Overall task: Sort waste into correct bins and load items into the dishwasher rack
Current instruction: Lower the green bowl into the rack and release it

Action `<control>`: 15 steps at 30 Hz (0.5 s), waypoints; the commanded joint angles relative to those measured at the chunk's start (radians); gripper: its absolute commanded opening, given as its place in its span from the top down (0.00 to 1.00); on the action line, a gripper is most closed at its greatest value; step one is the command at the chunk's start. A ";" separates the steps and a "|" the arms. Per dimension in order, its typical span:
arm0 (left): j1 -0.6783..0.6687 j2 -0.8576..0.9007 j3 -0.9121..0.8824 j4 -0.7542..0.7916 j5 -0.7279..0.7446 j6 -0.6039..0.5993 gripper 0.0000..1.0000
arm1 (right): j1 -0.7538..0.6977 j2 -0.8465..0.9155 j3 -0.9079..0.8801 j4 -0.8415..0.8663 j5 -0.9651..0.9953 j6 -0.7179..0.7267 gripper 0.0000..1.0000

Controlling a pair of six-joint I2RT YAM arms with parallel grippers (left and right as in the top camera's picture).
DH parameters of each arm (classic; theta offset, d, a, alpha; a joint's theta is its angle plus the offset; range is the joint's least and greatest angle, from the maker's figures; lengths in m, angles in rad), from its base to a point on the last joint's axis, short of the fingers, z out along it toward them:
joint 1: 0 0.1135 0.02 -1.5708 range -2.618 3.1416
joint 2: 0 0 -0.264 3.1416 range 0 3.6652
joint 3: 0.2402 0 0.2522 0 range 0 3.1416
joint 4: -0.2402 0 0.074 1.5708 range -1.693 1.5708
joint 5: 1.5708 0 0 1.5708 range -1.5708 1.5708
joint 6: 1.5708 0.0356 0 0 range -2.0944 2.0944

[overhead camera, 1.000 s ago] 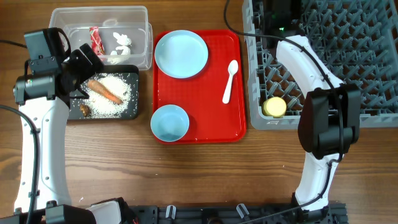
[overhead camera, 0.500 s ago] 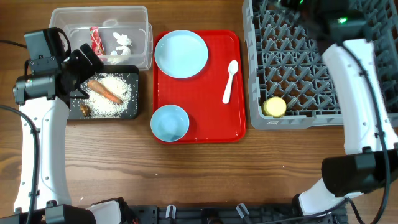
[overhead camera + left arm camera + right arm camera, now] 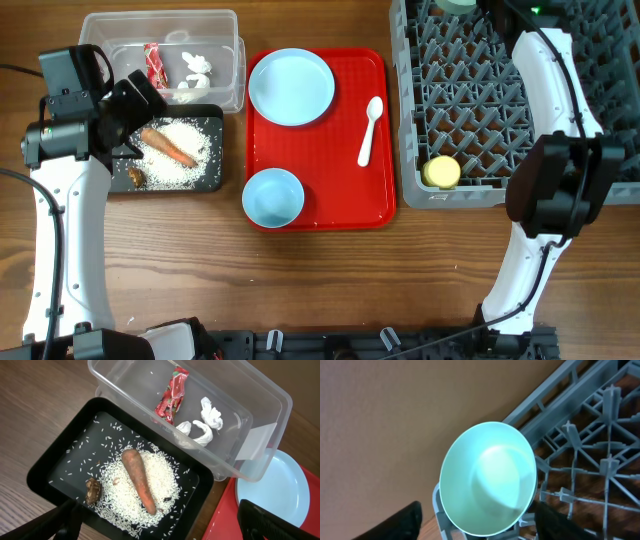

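Observation:
My left gripper (image 3: 160,530) (image 3: 140,105) hangs open over the black tray (image 3: 55,460), which holds white rice (image 3: 160,495), an orange carrot (image 3: 140,480) (image 3: 168,146) and a brown scrap (image 3: 93,491). The clear tub (image 3: 260,390) (image 3: 160,17) behind it holds a red wrapper (image 3: 171,395) and crumpled tissue (image 3: 205,420). My right gripper (image 3: 480,522) is open at the grey rack's (image 3: 600,100) far left corner. A pale green bowl (image 3: 487,477) stands on edge there, between the spread fingers. The yellow cup (image 3: 441,172) lies in the rack's near left corner.
The flat red tray (image 3: 330,190) between bins and rack carries a light-blue plate (image 3: 291,87), a light-blue bowl (image 3: 273,196) and a white spoon (image 3: 368,130). The right arm stretches across the rack. Bare wooden table lies in front.
The right arm has shifted its posture over the rack while still reaching to the far edge. The left arm and the things on the table have not moved.

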 commanded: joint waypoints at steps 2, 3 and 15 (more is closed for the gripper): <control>0.005 0.002 0.006 0.002 -0.010 0.013 0.00 | -0.003 0.078 0.013 -0.016 -0.032 0.014 0.39; 0.005 0.002 0.006 0.002 -0.010 0.013 0.00 | -0.003 0.080 0.011 -0.015 -0.027 0.015 0.41; 0.005 0.002 0.006 0.002 -0.010 0.012 0.00 | -0.005 0.145 -0.003 0.033 0.011 0.013 0.68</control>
